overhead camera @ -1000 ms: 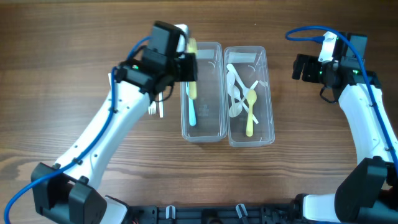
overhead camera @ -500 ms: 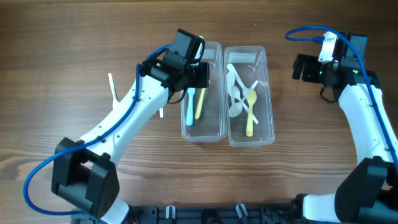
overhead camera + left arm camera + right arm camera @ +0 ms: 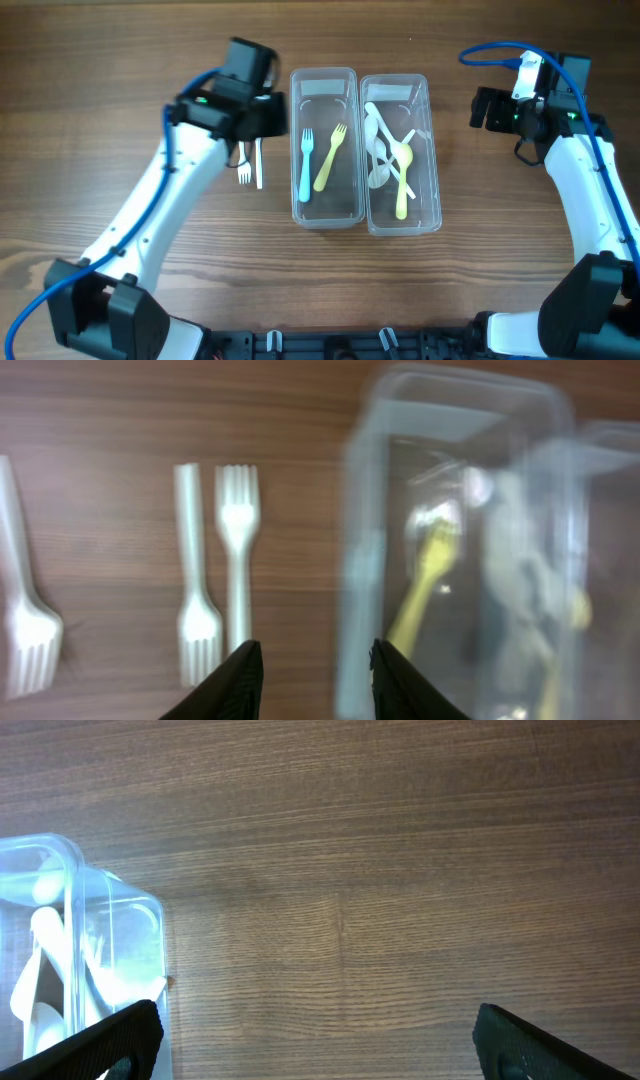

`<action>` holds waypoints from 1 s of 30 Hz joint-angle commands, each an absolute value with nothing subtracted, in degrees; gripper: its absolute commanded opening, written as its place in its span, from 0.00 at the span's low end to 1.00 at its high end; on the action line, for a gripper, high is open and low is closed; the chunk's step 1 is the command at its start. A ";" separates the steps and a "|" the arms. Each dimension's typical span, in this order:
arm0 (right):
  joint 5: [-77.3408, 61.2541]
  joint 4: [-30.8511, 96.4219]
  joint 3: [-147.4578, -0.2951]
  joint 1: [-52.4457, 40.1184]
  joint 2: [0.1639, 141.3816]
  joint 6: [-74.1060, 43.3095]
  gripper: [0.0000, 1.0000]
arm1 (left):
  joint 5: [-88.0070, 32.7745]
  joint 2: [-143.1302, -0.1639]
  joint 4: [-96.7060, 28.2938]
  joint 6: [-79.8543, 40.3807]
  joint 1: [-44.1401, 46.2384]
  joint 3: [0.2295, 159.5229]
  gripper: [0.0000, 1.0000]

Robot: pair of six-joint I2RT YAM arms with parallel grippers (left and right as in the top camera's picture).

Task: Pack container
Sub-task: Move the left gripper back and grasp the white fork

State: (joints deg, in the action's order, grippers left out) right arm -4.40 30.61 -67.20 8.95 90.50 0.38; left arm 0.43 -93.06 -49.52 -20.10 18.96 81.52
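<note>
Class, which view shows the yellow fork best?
Overhead: the yellow fork lies whole and sharp in the left container. Left wrist shows it blurred by motion; right wrist misses it.

Brown wooden table [image 3: 100,60]: fine straight grain, smooth, low satin sheen. Two clear rectangular plastic containers, left [image 3: 296,150] and right [image 3: 434,150]: transparent, glossy, with bright glints along the walls. Blue plastic fork [image 3: 306,165], yellow plastic fork [image 3: 330,160], yellow plastic spoon [image 3: 402,180] and white plastic spoons [image 3: 378,140]: smooth, lightly shiny. White plastic forks on the table [image 3: 237,550]: smooth, slightly translucent. Fingers [image 3: 237,682] of the left gripper [image 3: 312,660]: matt black. White arm shell [image 3: 150,210]: smooth, semi-gloss.
</note>
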 commanded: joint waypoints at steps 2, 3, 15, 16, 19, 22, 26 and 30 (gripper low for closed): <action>-3.84 30.44 -66.83 9.02 89.67 1.37 1.00 | 2.68 -93.08 -50.11 -19.99 14.35 81.41 0.37; -3.84 30.44 -66.83 9.02 89.67 1.32 1.00 | 2.70 -93.34 -49.54 -19.97 13.80 81.14 0.37; -3.84 30.44 -66.83 9.02 89.69 1.34 1.00 | 2.44 -105.12 -40.42 -19.97 12.51 78.52 0.41; -3.86 30.44 -66.83 9.02 89.67 1.34 1.00 | 2.44 -106.43 -40.03 -19.97 12.51 78.54 0.41; -3.86 30.44 -66.83 9.02 89.67 1.34 1.00 | 2.46 -110.02 -39.44 -19.92 12.51 78.52 0.42; -3.84 30.44 -66.83 9.02 89.69 1.34 1.00 | 2.48 -113.45 -38.81 -19.51 12.51 78.54 0.42; -3.86 30.44 -66.83 9.02 89.67 1.32 1.00 | 2.44 -115.77 -38.37 -19.51 12.51 78.52 0.41; -3.86 30.44 -66.83 9.02 89.67 1.34 1.00 | 2.22 -117.05 -38.11 -17.78 12.58 78.52 0.37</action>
